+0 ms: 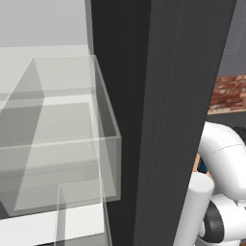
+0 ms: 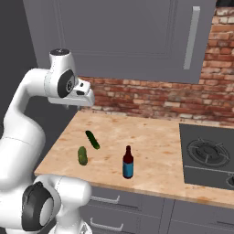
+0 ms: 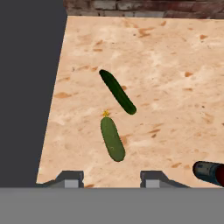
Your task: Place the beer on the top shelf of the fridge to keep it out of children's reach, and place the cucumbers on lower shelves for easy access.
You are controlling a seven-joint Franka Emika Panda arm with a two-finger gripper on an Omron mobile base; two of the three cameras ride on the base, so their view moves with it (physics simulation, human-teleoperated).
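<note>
Showing beer [image 3: 210, 172] cropped, claw [image 3: 111, 179] tips only

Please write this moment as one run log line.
end effector: empty, above counter | cucumbers: on counter | beer: upright on counter

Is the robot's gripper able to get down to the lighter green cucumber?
Probably yes. The gripper hangs above the lighter cucumber, nothing lies between them, and the darker cucumber and beer sit apart.
</note>
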